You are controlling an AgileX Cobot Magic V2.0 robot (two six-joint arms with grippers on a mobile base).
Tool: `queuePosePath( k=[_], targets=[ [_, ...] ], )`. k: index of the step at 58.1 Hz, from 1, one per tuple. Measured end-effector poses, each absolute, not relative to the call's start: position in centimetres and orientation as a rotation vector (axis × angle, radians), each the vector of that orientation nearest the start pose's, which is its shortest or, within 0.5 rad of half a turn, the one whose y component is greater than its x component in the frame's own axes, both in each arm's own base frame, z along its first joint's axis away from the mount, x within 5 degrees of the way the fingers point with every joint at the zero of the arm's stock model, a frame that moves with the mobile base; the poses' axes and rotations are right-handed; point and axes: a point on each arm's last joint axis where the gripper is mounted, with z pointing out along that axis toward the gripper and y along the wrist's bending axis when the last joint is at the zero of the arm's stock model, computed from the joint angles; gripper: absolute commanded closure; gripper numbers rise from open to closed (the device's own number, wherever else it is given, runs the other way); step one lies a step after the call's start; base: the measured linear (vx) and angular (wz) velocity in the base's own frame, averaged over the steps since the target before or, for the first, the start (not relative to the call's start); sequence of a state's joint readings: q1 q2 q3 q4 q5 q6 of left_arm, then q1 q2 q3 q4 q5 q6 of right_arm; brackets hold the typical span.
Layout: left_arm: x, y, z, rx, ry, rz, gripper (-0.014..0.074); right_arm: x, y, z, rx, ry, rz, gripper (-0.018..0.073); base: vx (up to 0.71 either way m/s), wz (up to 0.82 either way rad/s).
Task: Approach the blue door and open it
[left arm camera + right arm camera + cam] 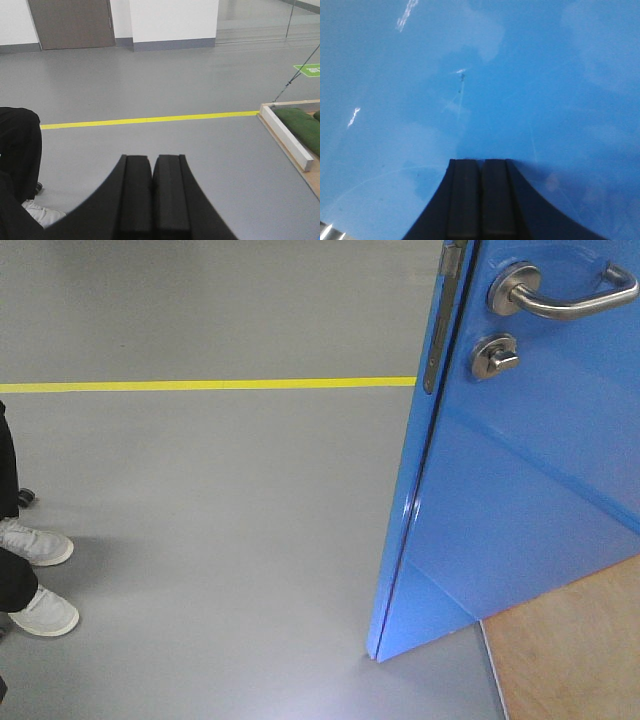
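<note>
Exterior front-facing view puts the blue door (520, 490) at the right, standing partly open. The right hand (481, 162), pressed together, sits close against its panel, likely so a blunt tip can push it wider. The left hand (152, 159), also pressed together, hangs over the floor (165, 85).

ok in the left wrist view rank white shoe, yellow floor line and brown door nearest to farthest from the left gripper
1. white shoe, lower left beside the left gripper
2. yellow floor line, across the middle
3. brown door, far wall, upper left
</note>
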State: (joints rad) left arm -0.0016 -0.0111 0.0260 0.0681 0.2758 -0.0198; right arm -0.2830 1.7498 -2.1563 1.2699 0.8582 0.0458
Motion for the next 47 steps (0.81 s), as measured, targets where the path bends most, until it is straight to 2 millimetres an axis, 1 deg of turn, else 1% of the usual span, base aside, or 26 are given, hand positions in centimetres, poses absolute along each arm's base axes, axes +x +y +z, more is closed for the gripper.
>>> queuePosePath(
  k=[47],
  targets=[
    [5.48, 0.16, 18.01, 0.029, 1.774, 0.048, 0.0524, 36.08, -2.85, 54.35, 0.375, 1.566, 1.335, 0.0547, 0.20, 0.05]
  ],
)
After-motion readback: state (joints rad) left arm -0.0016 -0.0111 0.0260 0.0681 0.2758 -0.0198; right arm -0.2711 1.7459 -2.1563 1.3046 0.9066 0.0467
